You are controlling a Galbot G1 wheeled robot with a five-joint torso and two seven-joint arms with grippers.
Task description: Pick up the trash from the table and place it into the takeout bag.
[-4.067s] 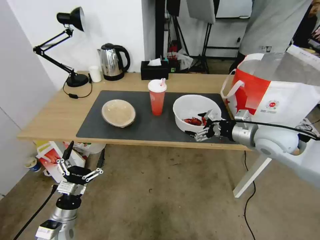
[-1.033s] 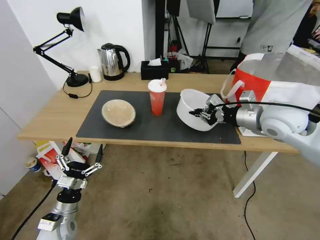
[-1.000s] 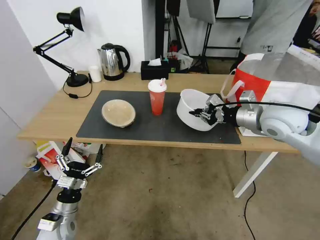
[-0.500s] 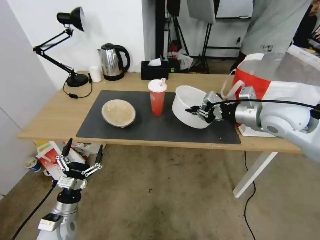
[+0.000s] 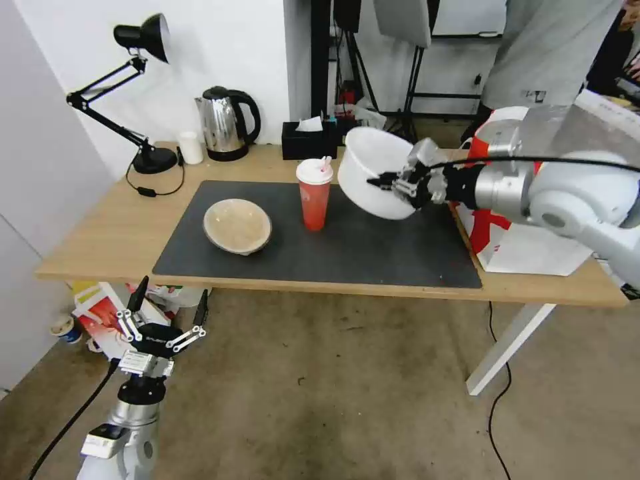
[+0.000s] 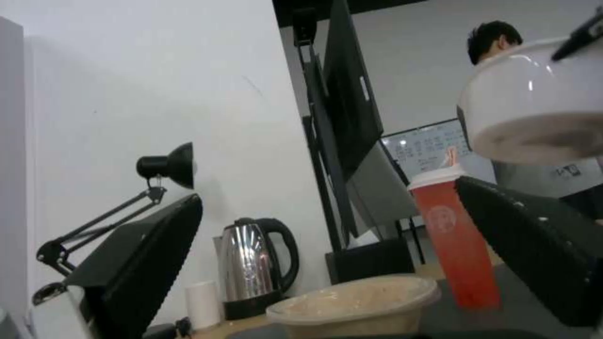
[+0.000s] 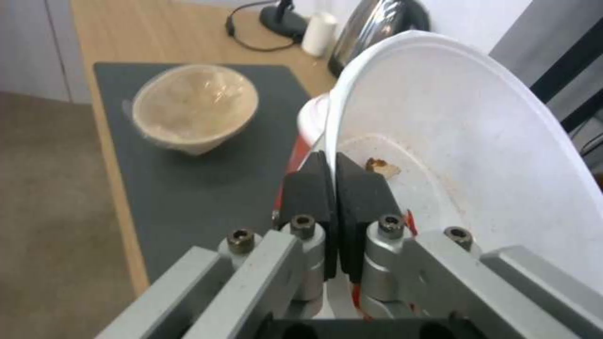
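My right gripper (image 5: 388, 181) is shut on the rim of the white plastic bowl (image 5: 370, 170). It holds the bowl tilted in the air above the dark mat (image 5: 373, 250), just right of the red drink cup (image 5: 314, 193). In the right wrist view the pads (image 7: 314, 188) pinch the bowl's wall (image 7: 477, 155), and reddish scraps cling inside. The shallow beige bowl (image 5: 237, 225) sits on the mat's left part. The takeout bag (image 5: 533, 247) stands open at the table's (image 5: 113, 230) right end, behind my right arm. My left gripper (image 5: 167, 312) hangs open low in front of the table's left end.
Along the back edge of the table stand a black desk lamp (image 5: 152, 159), a steel kettle (image 5: 227, 123), a small white cup (image 5: 191, 147) and a black tissue box (image 5: 309, 141). A person (image 5: 553, 47) stands behind the bag. Bags and a tub lie on the floor under the table's left end (image 5: 100, 313).
My right gripper has closed on the white bowl's rim, tipped it and lifted it off the mat, up and toward the back. The left arm has barely shifted.
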